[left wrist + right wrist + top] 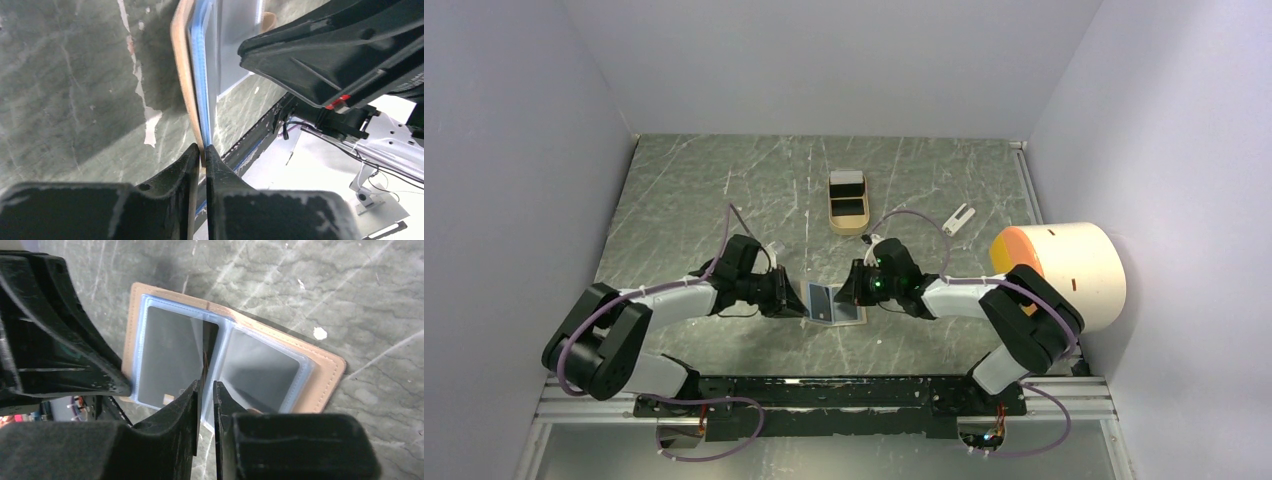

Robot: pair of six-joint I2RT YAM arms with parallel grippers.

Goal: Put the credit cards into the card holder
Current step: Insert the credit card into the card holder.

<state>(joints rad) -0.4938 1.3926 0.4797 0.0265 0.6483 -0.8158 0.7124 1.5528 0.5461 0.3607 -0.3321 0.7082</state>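
Note:
The card holder [824,303] lies open near the front middle of the table, tan outside [327,367] with bluish clear pockets. A dark card [170,355] sits in its left pocket. My left gripper [796,298] is shut on the holder's left edge [182,65], its jaws clamped on the tan cover and blue plastic [203,152]. My right gripper [852,291] hovers over the holder's fold [206,385], its jaws a narrow gap apart. A thin clear leaf stands edge-on just above them. A white card [847,178] and a black card [849,207] lie in a tan tray [832,222].
A small white two-pronged piece [959,217] lies right of the tray. A big white cylinder with an orange end [1069,270] stands by the right wall. The left gripper's body [55,340] and the right gripper's body [330,45] are close together over the holder.

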